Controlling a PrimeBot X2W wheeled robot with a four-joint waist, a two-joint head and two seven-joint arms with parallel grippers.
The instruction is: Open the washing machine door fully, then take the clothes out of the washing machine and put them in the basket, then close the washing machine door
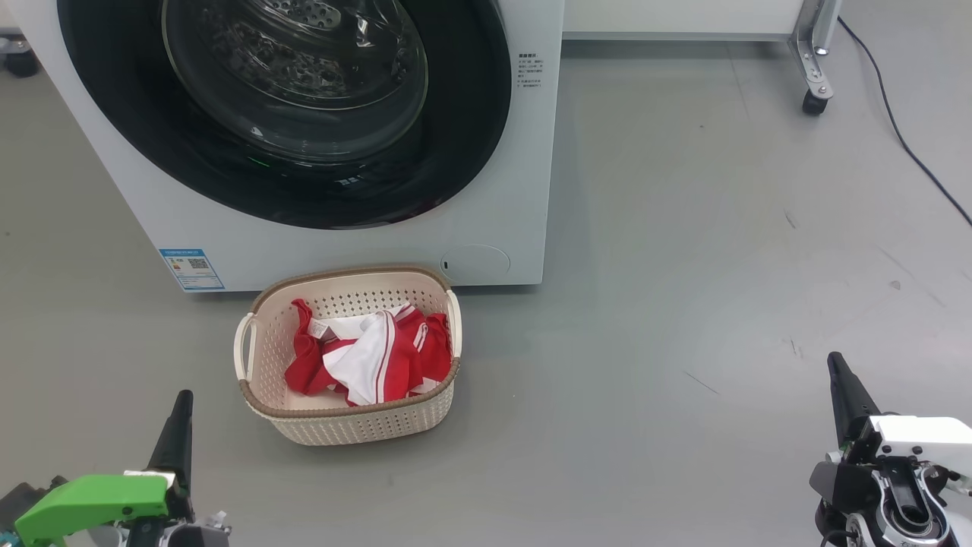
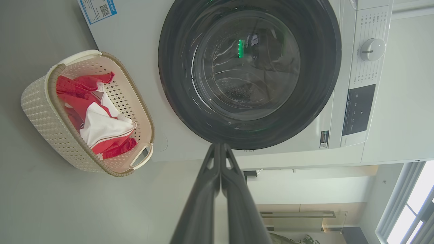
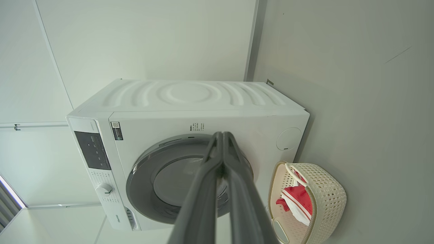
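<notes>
Head view: washing machine (image 1: 501,190), white, stood on the grey floor (image 1: 683,304); washing machine door (image 1: 304,194) lay flush against its front, closed. Basket (image 1: 357,425) sat on the floor just before the machine, below the door; clothes (image 1: 372,357), red and white, lay heaped inside it. Left end effector (image 1: 182,410) at lower left and right end effector (image 1: 839,380) at lower right, both well apart from the basket

Left wrist view: left end effector's fingers were pressed together, holding nothing; closed door beyond, basket with clothes at the view's left

Right wrist view: right end effector was likewise fully closed and empty; machine beyond, basket with clothes at lower right
</notes>
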